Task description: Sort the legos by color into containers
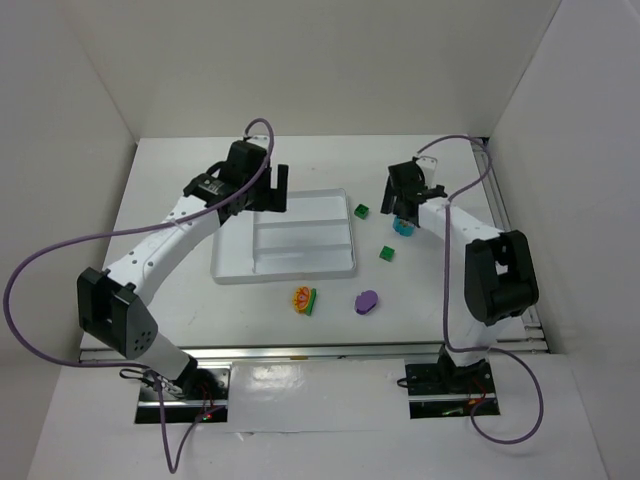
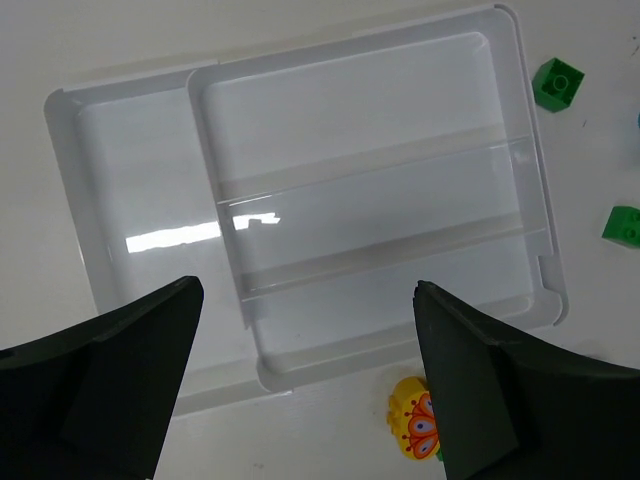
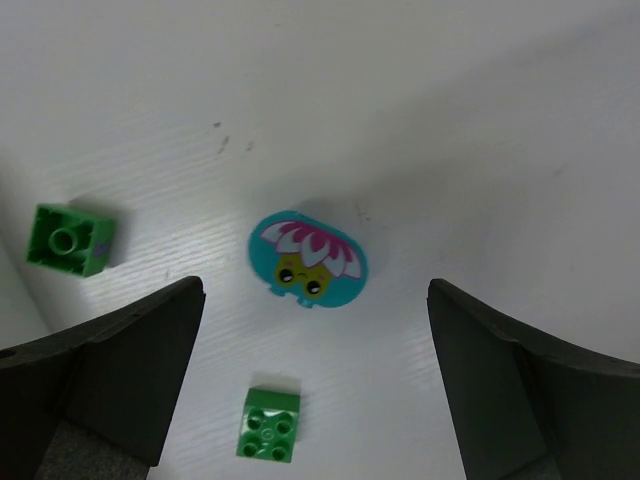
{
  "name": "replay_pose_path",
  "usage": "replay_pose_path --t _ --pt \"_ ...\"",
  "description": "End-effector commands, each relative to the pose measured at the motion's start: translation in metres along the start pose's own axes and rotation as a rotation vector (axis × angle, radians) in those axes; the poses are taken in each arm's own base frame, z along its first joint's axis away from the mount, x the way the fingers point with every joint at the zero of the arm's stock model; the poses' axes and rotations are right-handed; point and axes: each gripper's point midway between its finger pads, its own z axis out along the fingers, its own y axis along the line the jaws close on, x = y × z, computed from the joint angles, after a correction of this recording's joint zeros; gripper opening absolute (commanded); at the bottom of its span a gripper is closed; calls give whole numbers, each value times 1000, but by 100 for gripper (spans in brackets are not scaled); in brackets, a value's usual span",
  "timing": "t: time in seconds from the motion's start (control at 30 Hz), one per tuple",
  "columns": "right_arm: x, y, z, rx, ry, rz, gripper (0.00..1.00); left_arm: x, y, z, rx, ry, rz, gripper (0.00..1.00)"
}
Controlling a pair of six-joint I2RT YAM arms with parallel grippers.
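With sorting not yet begun and both sets of jaws wide and empty, the right jaws hover over the cyan-and-pink piece (image 3: 308,262) on the bench (image 1: 330,160) at the tray's (image 1: 285,277) 3 o'clock, but the next move likely takes them left to the far green cube beside the tray.

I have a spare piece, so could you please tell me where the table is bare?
Bare: the strip behind the tray, and the tray's compartments. Crowded: right of the tray, around the far green cube, near green cube, cyan piece and right gripper.
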Motion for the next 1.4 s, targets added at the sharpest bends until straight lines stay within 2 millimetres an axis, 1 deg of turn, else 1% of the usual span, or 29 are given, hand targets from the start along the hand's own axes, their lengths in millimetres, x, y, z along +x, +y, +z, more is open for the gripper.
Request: replay_pose_path --t 0.0,0.03,0.07,0.13,0.17,0.2,0.27,0.3,0.37,0.4,0.5,0.53,0.57,0.63,0.7,0.73,0.77,0.83,0.87,0.93,0.97,1.0,1.03,1.1,1.23,1.27,1.3,1.33,1.37 --pt "-33 39 -25 -100 -101 -71 100 -9 18 -8 -37 11 -71 99" --pt "-36 48 -21 -108 -80 -81 100 -7 30 -5 -61 19 -96 99" --pt "-37 55 -19 -127 -66 -86 100 -2 30 -3 -45 37 -102 99" --pt "-36 77 -17 -185 -40 -89 100 3 36 -3 -41 51 -128 99" --pt "-39 87 -11 -204 -41 -85 100 2 39 -3 -48 50 -149 99" --pt "-36 97 -12 -232 -32 -95 100 2 39 -3 -48 49 -158 99" --pt "-36 116 -7 -283 -9 -49 100 6 38 -1 -41 61 -158 99" --pt "-35 123 -5 -305 4 -36 98 7 35 -2 -28 65 -158 99" --pt "-38 133 3 -302 16 6 93 11 35 0 -22 78 -157 99" --pt "-37 140 3 -302 15 10 90 15 35 1 -25 89 -156 99" --pt "-34 151 14 -305 36 54 82 19 35 2 -27 98 -165 99" --pt "-31 151 17 -297 49 57 81 19 35 2 -27 98 -165 99" --pt "-24 157 20 -297 61 54 81 21 37 5 -26 108 -171 99" --pt "-19 156 23 -288 76 56 81 21 38 5 -25 109 -162 99" --pt "-16 155 25 -287 77 55 81 25 39 7 -28 119 -160 99" --pt "-9 156 29 -290 90 50 81 28 39 5 -29 120 -160 99" --pt "-9 156 29 -290 90 50 81 28 39 5 -29 120 -160 99" --pt "4 153 35 -274 115 48 81 31 42 6 -42 126 -159 99" --pt "4 153 35 -274 116 48 81 31 42 6 -41 126 -150 99" --pt "13 151 38 -264 130 66 77 31 42 6 -41 126 -150 99" --pt "13 151 38 -264 131 67 75 31 42 6 -41 126 -150 99" --pt "15 150 39 -264 132 76 75 32 40 6 -31 129 -150 99" --pt "18 144 43 -250 140 78 75 32 40 6 -31 129 -150 99" --pt "18 144 43 -250 140 79 74 32 40 6 -31 129 -150 99" --pt "26 142 47 -240 155 80 72 32 40 6 -31 129 -150 99" --pt "26 142 47 -240 155 80 70 32 40 6 -31 129 -150 99" --pt "31 142 51 -234 164 75 70 32 40 6 -31 129 -150 99" --pt "31 142 51 -234 165 75 69 32 40 6 -31 129 -150 99" --pt "35 140 51 -229 171 72 65 32 40 6 -31 129 -150 99"
